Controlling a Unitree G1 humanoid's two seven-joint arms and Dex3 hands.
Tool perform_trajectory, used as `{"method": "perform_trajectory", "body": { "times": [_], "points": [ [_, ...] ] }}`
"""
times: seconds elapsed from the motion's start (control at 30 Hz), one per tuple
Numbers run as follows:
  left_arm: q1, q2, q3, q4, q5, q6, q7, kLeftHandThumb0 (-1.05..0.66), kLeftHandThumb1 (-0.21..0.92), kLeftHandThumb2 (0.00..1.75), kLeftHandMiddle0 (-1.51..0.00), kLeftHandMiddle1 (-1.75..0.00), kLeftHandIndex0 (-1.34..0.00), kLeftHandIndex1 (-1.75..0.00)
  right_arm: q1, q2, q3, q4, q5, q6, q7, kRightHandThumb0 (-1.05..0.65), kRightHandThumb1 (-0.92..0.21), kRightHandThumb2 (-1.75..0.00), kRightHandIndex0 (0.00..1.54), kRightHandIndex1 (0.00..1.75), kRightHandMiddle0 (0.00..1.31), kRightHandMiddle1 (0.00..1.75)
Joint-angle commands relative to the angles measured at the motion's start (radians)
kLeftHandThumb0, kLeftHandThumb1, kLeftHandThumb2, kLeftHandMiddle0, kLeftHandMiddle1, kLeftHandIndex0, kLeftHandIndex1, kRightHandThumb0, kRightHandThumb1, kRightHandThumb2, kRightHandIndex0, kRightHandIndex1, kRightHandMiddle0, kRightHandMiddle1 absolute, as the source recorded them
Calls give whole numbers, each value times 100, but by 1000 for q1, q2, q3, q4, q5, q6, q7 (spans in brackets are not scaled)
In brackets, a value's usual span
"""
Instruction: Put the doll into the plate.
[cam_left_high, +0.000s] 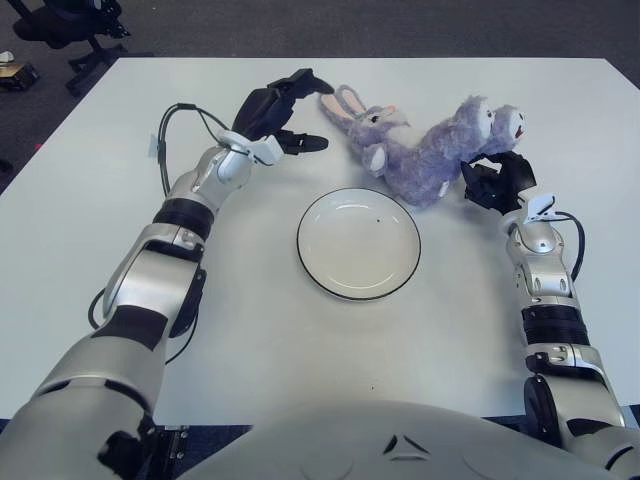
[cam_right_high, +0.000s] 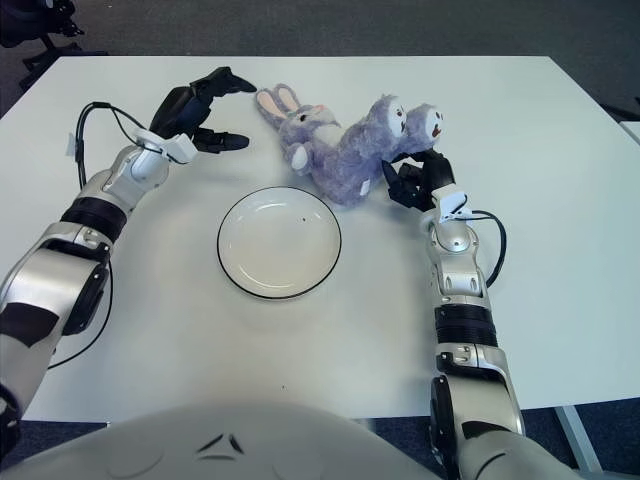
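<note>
A purple plush doll (cam_left_high: 425, 150) with rabbit ears lies on the white table (cam_left_high: 120, 190) just beyond the plate. The white plate (cam_left_high: 358, 243) with a dark rim sits at the table's middle and holds nothing. My left hand (cam_left_high: 292, 110) is open, fingers spread, hovering just left of the doll's ears. My right hand (cam_left_high: 495, 180) is at the doll's right end, its dark fingers touching the plush at its lower right side. The doll also shows in the right eye view (cam_right_high: 350, 150).
An office chair (cam_left_high: 70, 25) stands on the dark floor beyond the table's far left corner. A black cable (cam_left_high: 170, 130) loops off my left forearm. The table's far edge runs just behind the doll.
</note>
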Motion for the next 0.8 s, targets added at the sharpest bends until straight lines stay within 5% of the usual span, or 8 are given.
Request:
{"method": "perform_trajectory", "body": {
  "times": [0.0, 0.37, 0.77],
  "points": [
    [-70, 14, -48, 28, 47, 7, 4, -51, 92, 4, -37, 0, -29, -22, 12, 4, 0, -16, 3, 11, -1, -38, -69, -74, 88, 175, 43, 164],
    [-168, 14, -157, 31, 129, 48, -47, -57, 84, 1, -17, 0, -22, -6, 17, 7, 3, -28, 2, 25, -2, -38, -69, -75, 87, 175, 43, 164],
    [-233, -31, -211, 86, 143, 49, -65, -50, 79, 0, -15, 0, -19, -3, 17, 9, 6, -33, 3, 31, 0, -38, -68, -75, 86, 175, 43, 164]
  ]
}}
